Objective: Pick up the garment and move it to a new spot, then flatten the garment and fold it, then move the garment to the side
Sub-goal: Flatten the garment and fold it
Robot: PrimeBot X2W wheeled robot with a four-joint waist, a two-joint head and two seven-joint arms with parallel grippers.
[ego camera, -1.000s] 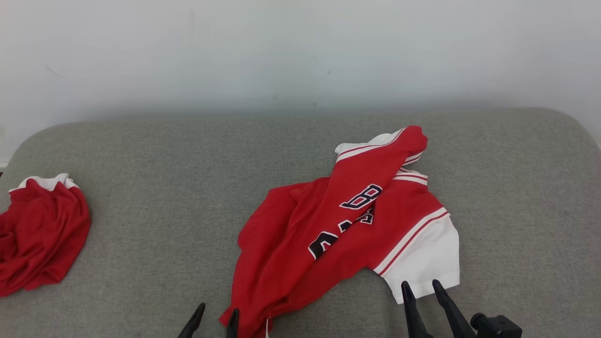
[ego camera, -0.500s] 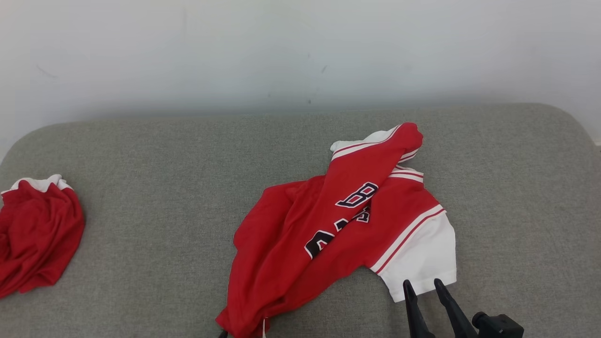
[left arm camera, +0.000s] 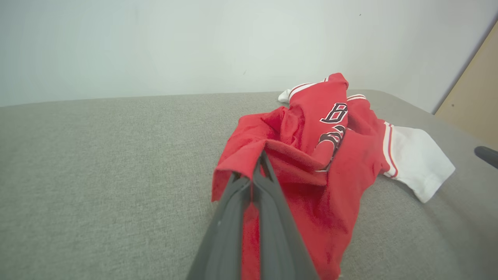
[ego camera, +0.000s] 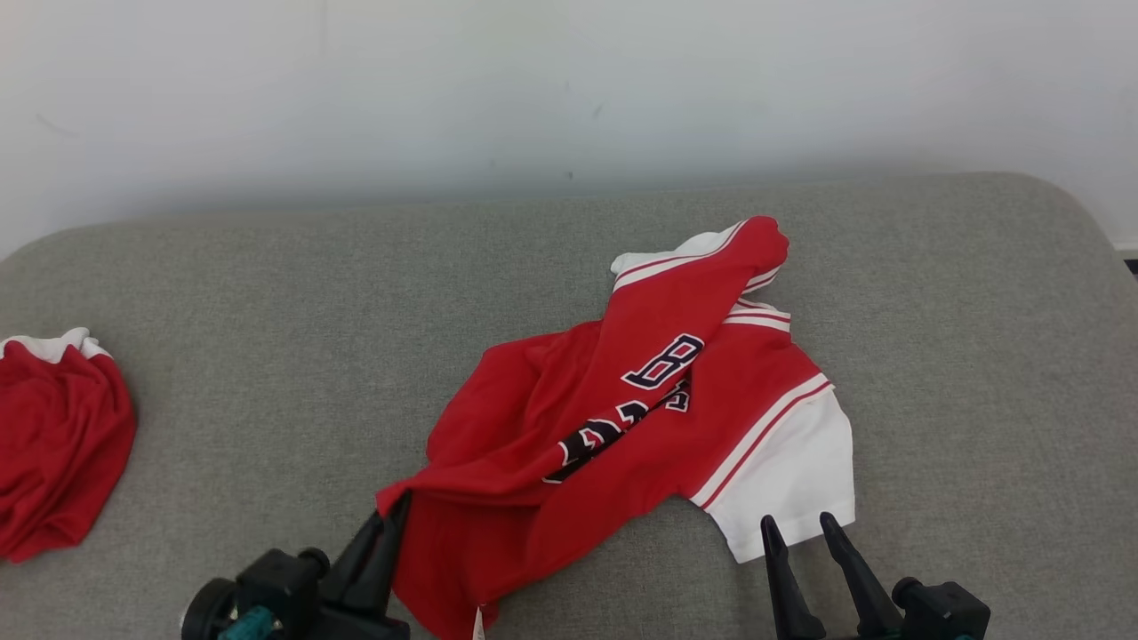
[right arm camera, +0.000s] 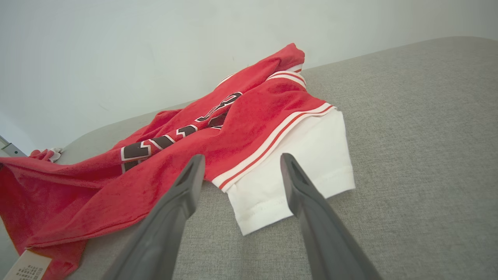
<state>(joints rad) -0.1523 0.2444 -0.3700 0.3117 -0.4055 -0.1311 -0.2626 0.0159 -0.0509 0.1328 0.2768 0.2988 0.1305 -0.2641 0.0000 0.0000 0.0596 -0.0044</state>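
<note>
Left claw (ego camera: 397, 511) is pinched tight on the near red edge of the garment (ego camera: 676, 418), which lies crumpled in the middle of the grey padded surface (ego camera: 267, 311). Right claw (ego camera: 797, 526) stands spread, just short of the white sleeve (ego camera: 791, 480).

1. the crumpled garment (ego camera: 640, 418) fills the middle of the grey padded surface (ego camera: 267, 338); its raised 7 o'clock corner is pinched in the left gripper (ego camera: 398, 508).
2. from its 9 o'clock a wide bare lane runs to a second red garment (ego camera: 53, 444).
3. at 3 o'clock, bare padding reaches the rounded edge.
4. at 12 o'clock, a bare strip, then the wall (ego camera: 569, 89).
5. the right gripper (ego camera: 796, 520), jaws apart, blocks 5 o'clock.
</note>
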